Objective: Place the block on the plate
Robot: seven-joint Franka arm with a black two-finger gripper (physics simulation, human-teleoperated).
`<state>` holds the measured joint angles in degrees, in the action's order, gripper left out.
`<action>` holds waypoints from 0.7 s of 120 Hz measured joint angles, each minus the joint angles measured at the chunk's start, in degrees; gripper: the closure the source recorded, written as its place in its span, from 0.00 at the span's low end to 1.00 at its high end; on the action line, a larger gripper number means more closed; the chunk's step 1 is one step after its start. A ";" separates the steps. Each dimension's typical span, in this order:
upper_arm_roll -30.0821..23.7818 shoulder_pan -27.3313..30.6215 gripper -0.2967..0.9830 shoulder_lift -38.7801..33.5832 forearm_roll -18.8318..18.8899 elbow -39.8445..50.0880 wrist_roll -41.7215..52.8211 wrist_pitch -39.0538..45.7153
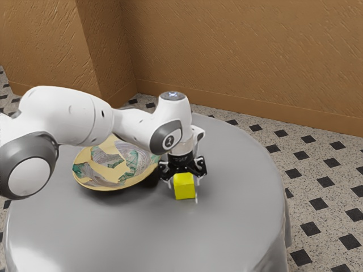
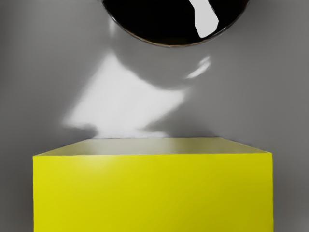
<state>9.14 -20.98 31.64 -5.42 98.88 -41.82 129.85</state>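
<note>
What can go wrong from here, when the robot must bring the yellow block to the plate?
The plate is close beside the gripper, so a low sideways move could knock the block into its raised rim and push the plate.
The plate looks dished, so a block released near the rim might tilt or slide.
The block is directly under the hand; if the grip is not firm, it could slip during lifting.

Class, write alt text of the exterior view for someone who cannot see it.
A white robot arm has its black gripper at a yellow cube beside a patterned plate. Beneath is a round, grey-covered table on a pale floor with black diamonds, before brown walls.
</note>
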 joint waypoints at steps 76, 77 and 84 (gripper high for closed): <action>-0.34 0.58 0.44 1.31 -0.04 -0.75 1.60 1.53; -0.34 0.58 0.44 1.31 -0.03 -0.75 1.60 1.53; -0.35 0.58 0.45 1.05 0.05 -0.77 1.57 1.55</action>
<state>8.79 -20.39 32.69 -5.37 98.12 -40.25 131.40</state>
